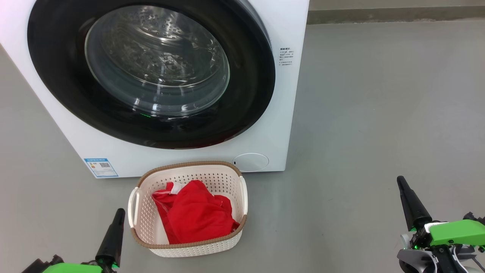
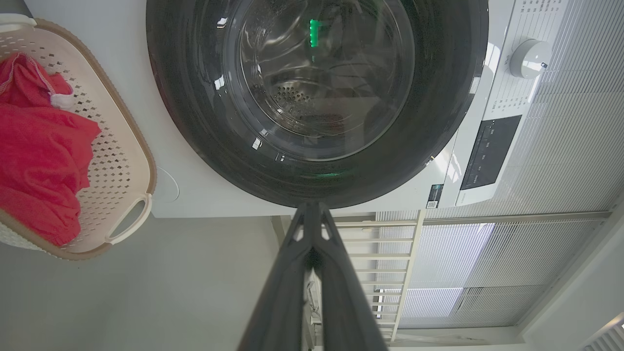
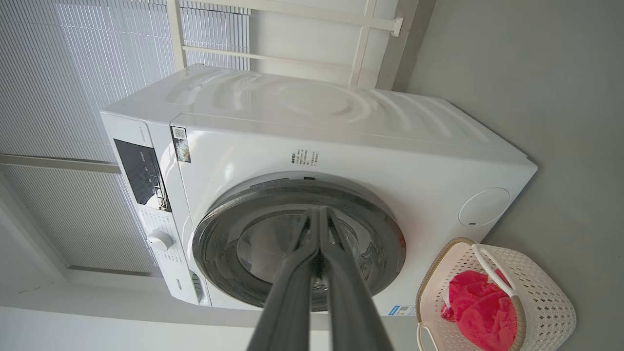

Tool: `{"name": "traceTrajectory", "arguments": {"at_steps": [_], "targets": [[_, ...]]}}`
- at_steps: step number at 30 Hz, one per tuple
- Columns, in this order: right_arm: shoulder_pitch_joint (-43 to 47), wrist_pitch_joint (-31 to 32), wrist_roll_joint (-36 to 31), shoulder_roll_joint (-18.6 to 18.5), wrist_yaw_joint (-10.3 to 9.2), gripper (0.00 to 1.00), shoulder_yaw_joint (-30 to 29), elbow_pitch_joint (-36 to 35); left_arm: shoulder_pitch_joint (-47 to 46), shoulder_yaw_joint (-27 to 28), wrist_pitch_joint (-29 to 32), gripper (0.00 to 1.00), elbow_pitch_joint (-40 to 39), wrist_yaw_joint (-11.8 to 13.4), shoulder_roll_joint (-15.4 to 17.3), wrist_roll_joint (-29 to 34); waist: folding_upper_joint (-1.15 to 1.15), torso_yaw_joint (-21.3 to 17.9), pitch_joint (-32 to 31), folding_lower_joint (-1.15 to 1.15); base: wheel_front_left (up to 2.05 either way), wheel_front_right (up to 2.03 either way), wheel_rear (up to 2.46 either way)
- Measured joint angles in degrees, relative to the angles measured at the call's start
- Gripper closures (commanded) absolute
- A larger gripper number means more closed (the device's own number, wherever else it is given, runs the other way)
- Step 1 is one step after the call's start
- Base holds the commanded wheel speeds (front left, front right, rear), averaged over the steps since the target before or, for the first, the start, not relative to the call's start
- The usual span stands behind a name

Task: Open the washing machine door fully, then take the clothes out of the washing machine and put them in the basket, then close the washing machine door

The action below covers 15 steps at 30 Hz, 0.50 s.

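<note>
Washing machine door (image 1: 157, 60) closed, red clothes (image 1: 195, 216) in basket (image 1: 189, 165) on grey floor (image 1: 360, 113).
Left hand (image 1: 120, 211), right hand (image 1: 401, 180) pressed together, empty; white blinds (image 3: 58, 73) far behind washing machine (image 1: 288, 94).

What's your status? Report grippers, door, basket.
Both shut, empty: left gripper, right gripper. The washing machine door closed. The red clothes in basket, just before door. Nothing else in path.

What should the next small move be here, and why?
Probably none, just hold both arms back: the washing machine door sits shut against the washing machine, the red clothes lie in the basket, and the left gripper and right gripper are shut and empty.
</note>
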Motion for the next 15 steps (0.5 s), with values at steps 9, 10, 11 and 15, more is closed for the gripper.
{"name": "traceTrajectory", "arguments": {"at_steps": [9, 10, 11, 15], "targets": [[0.0, 0.0, 0.0, 0.0, 0.00, 1.00, 0.0, 0.0, 0.0, 0.0, 0.0, 1.00, 0.0, 0.0, 0.0, 0.0, 0.00, 0.0, 0.0, 0.00, 0.00, 0.00, 0.00], [0.0, 0.0, 0.0, 0.0, 0.00, 1.00, 0.0, 0.0, 0.0, 0.0, 0.0, 1.00, 0.0, 0.0, 0.0, 0.0, 0.00, 0.0, 0.0, 0.00, 0.00, 0.00, 0.00], [0.0, 0.0, 0.0, 0.0, 0.00, 1.00, 0.0, 0.0, 0.0, 0.0, 0.0, 1.00, 0.0, 0.0, 0.0, 0.0, 0.00, 0.0, 0.0, 0.00, 0.00, 0.00, 0.00], [0.0, 0.0, 0.0, 0.0, 0.00, 1.00, 0.0, 0.0, 0.0, 0.0, 0.0, 1.00, 0.0, 0.0, 0.0, 0.0, 0.00, 0.0, 0.0, 0.00, 0.00, 0.00, 0.00]]}}
